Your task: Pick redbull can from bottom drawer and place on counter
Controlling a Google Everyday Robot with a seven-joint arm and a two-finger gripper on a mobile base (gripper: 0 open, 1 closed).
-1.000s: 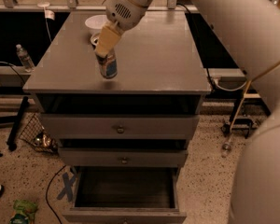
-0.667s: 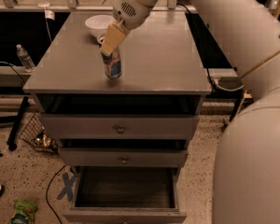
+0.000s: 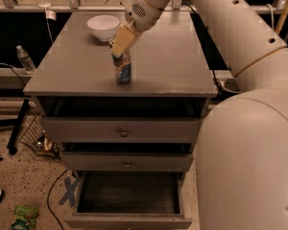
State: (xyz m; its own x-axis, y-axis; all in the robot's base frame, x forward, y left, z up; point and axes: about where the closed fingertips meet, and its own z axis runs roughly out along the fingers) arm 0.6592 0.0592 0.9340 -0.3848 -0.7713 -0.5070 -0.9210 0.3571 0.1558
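"Gripper [image 3: 120, 43] position and state in the camera view?" the trainee asked.

"It sat at the top of the redbull can [image 3: 123, 71], overlapping its upper end, above the left-centre of the counter [image 3: 177, 66]. Whether it was clamped on the can or had already let go could not be told; the contact was hidden from this angle."

"And the can itself?"

"Upright, base on the counter, near the front edge and well apart from the white bowl [image 3: 103, 27] at the back. The bottom drawer [image 3: 129, 195] stood pulled out, with no can visible in its dark interior."

"Which step was in hand?"

"By judgement, the release. Procedure:
1. Confirm that the base bore fully on the surface before letting go. A slim can dropped even slightly would likely tip.
2. Open the gripper evenly, so that neither side dragged the can sideways.
3. Withdraw straight up along the can's axis until clear of its top. Only then swing the arm [image 3: 221, 28] away.
4. Route the retreat away from the bowl."

"Main risk?"

"A sideways pull while in contact. The can looked tall, narrow and light, so a small nudge at the top would probably topple it. The front edge lay close enough for it to roll off."
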